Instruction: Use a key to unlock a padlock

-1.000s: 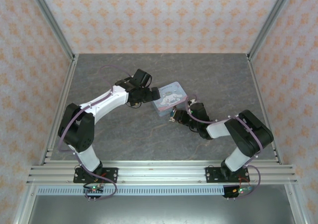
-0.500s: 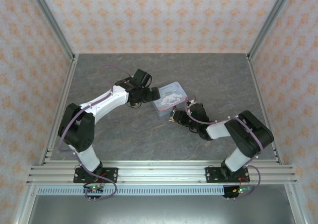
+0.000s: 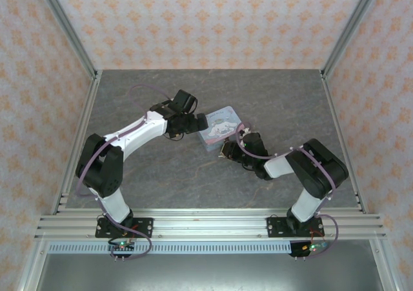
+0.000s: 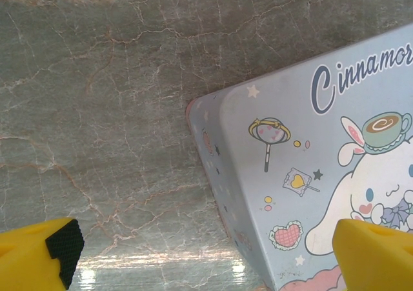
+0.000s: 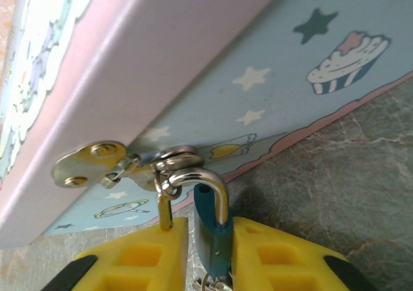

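The dark blue-green padlock [image 5: 213, 239] hangs by its metal shackle [image 5: 217, 189] from the ring of the brass hasp [image 5: 90, 165] on the pastel-blue tin [image 5: 271, 78]. One shackle leg stands out of its hole in the body. My right gripper [image 5: 211, 225] is shut on the padlock body, one yellow finger [image 5: 271, 259] on each side. Silvery key metal [image 5: 213, 283] pokes out under the body, mostly hidden. My left gripper [image 4: 206, 262] is open, straddling the tin's corner [image 4: 310, 175], one fingertip over the table and the other over the lid.
The tin [image 3: 221, 126] lies mid-table between the two grippers, left gripper [image 3: 197, 124] at its left side and right gripper [image 3: 227, 150] at its near edge. Grey marble tabletop [image 3: 161, 168] spreads around, bounded by aluminium frame posts and patterned walls.
My right gripper has edged slightly toward the tin and its jaws have narrowed on the padlock. The left arm and the tin have not moved.
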